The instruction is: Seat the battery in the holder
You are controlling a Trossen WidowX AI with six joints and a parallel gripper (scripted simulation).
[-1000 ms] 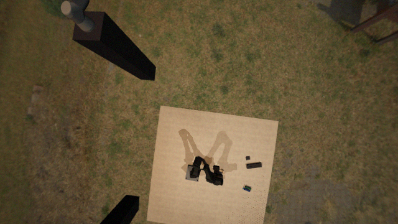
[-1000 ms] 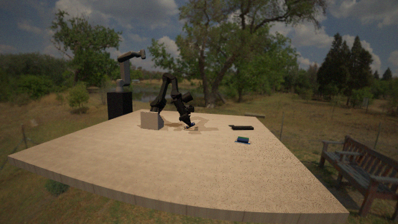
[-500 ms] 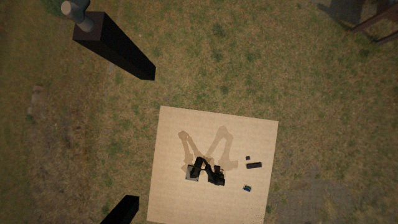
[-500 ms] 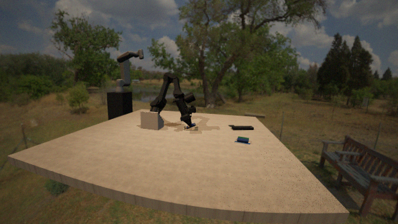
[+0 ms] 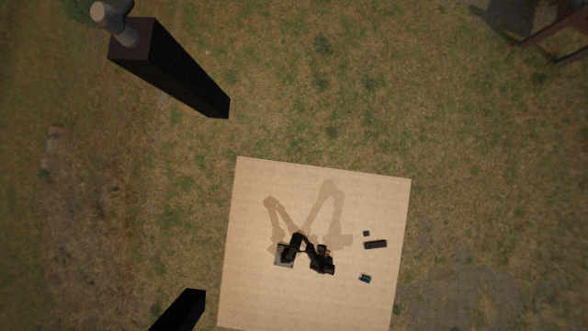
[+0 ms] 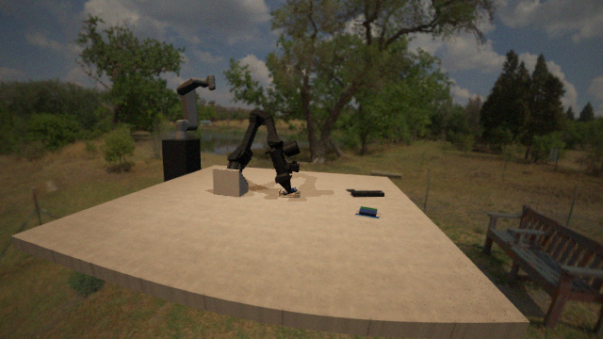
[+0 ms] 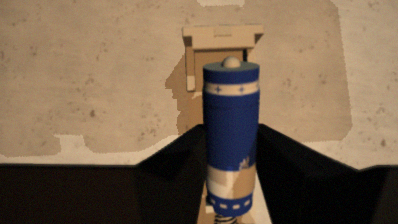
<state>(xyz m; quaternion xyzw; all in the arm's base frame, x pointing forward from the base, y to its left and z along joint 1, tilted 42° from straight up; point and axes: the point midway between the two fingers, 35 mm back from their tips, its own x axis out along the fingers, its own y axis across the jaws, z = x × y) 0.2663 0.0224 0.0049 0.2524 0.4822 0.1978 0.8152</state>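
My jaws are clamped on the battery (image 7: 231, 135), one dark finger (image 7: 175, 155) pressed to each flank of its blue casing. In the wrist view the battery runs straight away from the camera, its rounded terminal nub at the far end and a white band with small marks just below it. The near end shows a tan label patch and a dashed blue ring, with a coil of spring (image 7: 223, 219) visible right beneath it at the bottom edge. The tan holder (image 7: 222, 40) lies under and beyond the battery on the same line; its far end wall and lip sit just past the terminal nub, apart from it in this view. I cannot tell whether the battery rests in the holder channel or hangs above it.

In the exterior view my gripper (image 6: 285, 187) points down onto the counter (image 6: 264, 245), close to the grey base block (image 6: 229, 182). Well apart to one side lie a flat black object (image 6: 366, 193) and a small blue and green object (image 6: 367, 212).
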